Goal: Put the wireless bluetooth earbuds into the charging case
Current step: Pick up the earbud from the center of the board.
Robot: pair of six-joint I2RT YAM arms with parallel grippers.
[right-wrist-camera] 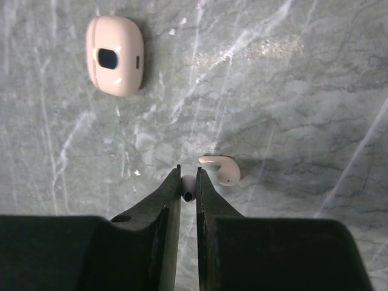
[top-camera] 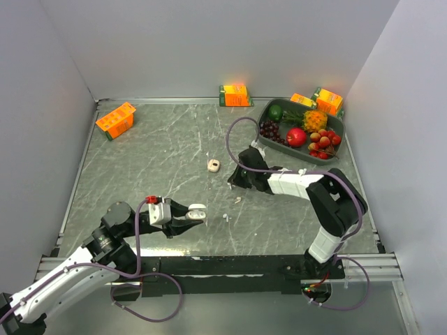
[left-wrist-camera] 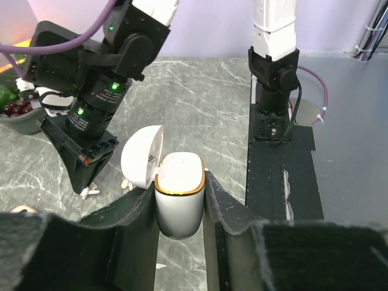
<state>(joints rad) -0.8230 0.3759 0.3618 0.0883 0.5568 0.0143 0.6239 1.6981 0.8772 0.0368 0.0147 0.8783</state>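
**Pick-up step.** The charging case (left-wrist-camera: 179, 212), lid open, is clamped in the left gripper (left-wrist-camera: 179, 187). What appears to be an earbud (right-wrist-camera: 188, 188) is pinched by the right gripper (right-wrist-camera: 188, 174) at the table (right-wrist-camera: 291, 91), a second earbud (right-wrist-camera: 221, 170) lying just beside it. Next, carriage to the case's well is required.

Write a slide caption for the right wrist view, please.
Right hand pinches one earbud; second earbud beside it, case farther off.

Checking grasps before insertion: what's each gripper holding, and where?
Left gripper: open charging case, clamped by its body sides. Right gripper: one earbud pinched at the tips; which part, can't tell.
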